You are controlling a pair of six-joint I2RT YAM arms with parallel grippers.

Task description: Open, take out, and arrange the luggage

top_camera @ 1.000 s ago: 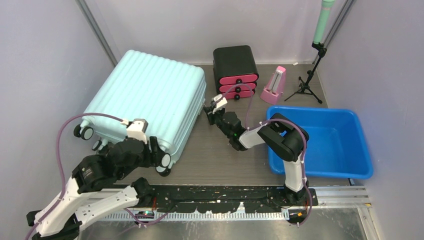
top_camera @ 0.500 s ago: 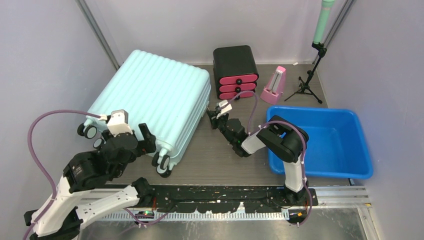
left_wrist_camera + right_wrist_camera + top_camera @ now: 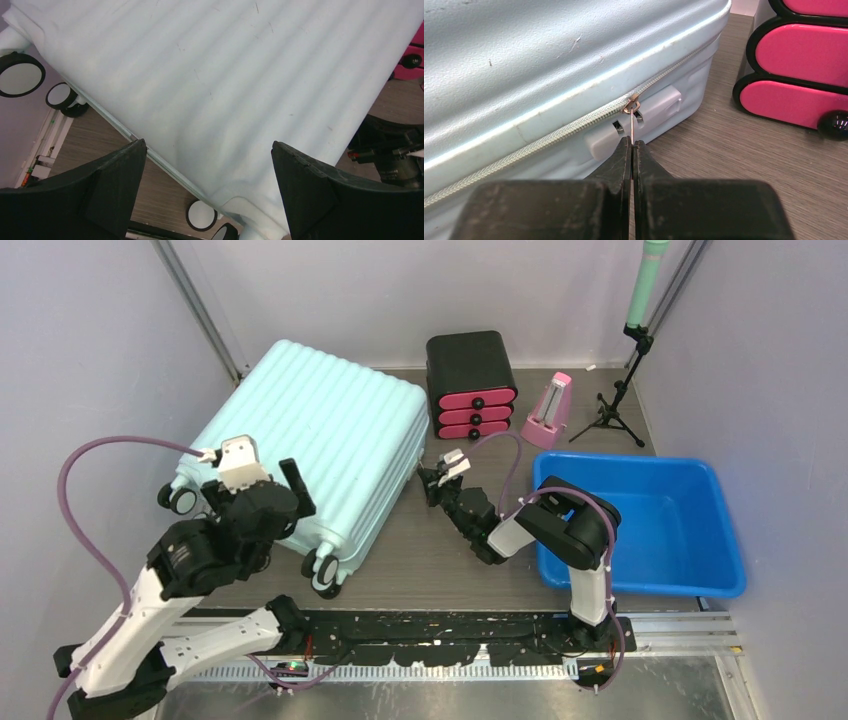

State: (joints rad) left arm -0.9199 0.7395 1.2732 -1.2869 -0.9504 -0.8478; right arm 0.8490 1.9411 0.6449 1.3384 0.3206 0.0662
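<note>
The pale mint-green ribbed suitcase (image 3: 310,435) lies flat and closed at the back left, its black caster wheels (image 3: 322,572) toward the near edge. My left gripper (image 3: 268,488) is open and hovers over its near-left corner; the shell (image 3: 215,85) fills the left wrist view between the fingers (image 3: 310,195). My right gripper (image 3: 428,480) is at the suitcase's right side, shut on the thin metal zipper pull (image 3: 632,117), which hangs from the zip line (image 3: 549,140) beside a pale lock block (image 3: 659,102).
A black drawer box with pink drawers (image 3: 471,385) stands behind the right gripper and shows in the right wrist view (image 3: 804,65). A blue plastic tub (image 3: 660,525) is at right. A pink metronome-like object (image 3: 548,412) and a small tripod stand (image 3: 620,390) sit at the back.
The suitcase has swung slightly, its right side moving right. My left arm has drawn back to the left over the near corner. My right gripper shifted a little right, still on the pull.
</note>
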